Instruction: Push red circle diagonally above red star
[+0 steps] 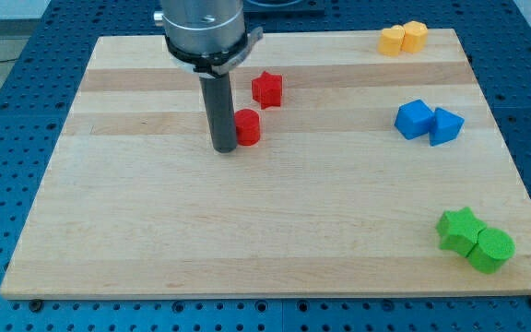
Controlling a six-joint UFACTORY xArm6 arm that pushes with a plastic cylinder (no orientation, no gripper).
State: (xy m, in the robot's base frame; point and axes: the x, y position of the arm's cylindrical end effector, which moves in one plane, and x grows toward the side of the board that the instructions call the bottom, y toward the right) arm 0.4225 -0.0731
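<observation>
The red circle (248, 127) lies on the wooden board, just below and to the left of the red star (267, 88). The two red blocks stand a small gap apart. My tip (224, 148) is at the red circle's left side, touching or almost touching it. The dark rod rises from the tip to the arm's grey metal mount (204, 28) at the view's top.
Two yellow blocks (403, 38) sit together at the top right corner. Two blue blocks (429, 122) sit side by side at the right. A green star (458, 229) and a green circle (491, 249) touch at the bottom right. The board's edges (265, 293) border a blue perforated table.
</observation>
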